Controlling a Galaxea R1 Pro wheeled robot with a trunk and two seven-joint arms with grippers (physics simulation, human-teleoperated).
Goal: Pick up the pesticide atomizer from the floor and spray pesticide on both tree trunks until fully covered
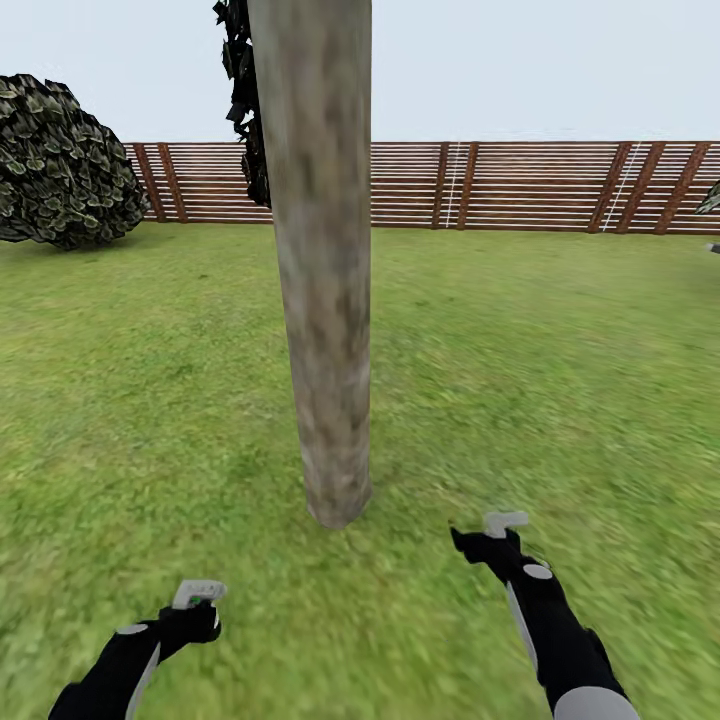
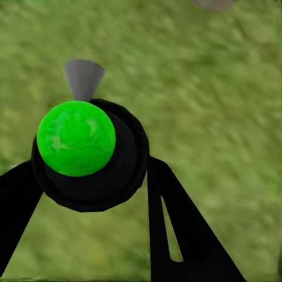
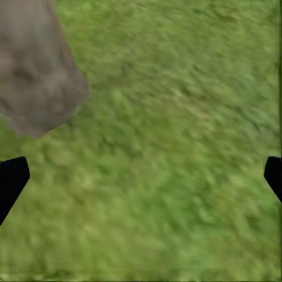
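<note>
Green lawn (image 1: 560,380) covers the garden out to a brown fence of horizontal wooden slats (image 1: 520,185). Thick mottled grey-brown tree trunk (image 1: 322,260) stands upright just ahead of the robot, between the two arms, its base meeting the grass near the right gripper (image 1: 490,535); the same base shows as a grey-tan mass (image 3: 35,70) in the right wrist view. A round dark bush (image 1: 62,160) sits at the far left by the fence.

Left gripper (image 1: 195,605): closed around the small dark pesticide atomizer with a bright green spot (image 2: 88,154). Black fingers (image 2: 176,229) press against both sides of the dark body, and the light grey trigger head (image 2: 83,77) points away over the grass. So the bottle is off the floor, in the left gripper, low and left of the trunk, well short of touching it.

Right gripper: fingers spread wide, only black tips (image 3: 12,182) at the frame edges, nothing between them.

No pale specks are visible on the bark.

Handling judgement: the bottle looks light, rigid and smooth-sided, so it may twist or slip under a loose pinch. The mid-body grip seems right: it leaves the nozzle and trigger free. It needs aiming at the trunk.
</note>
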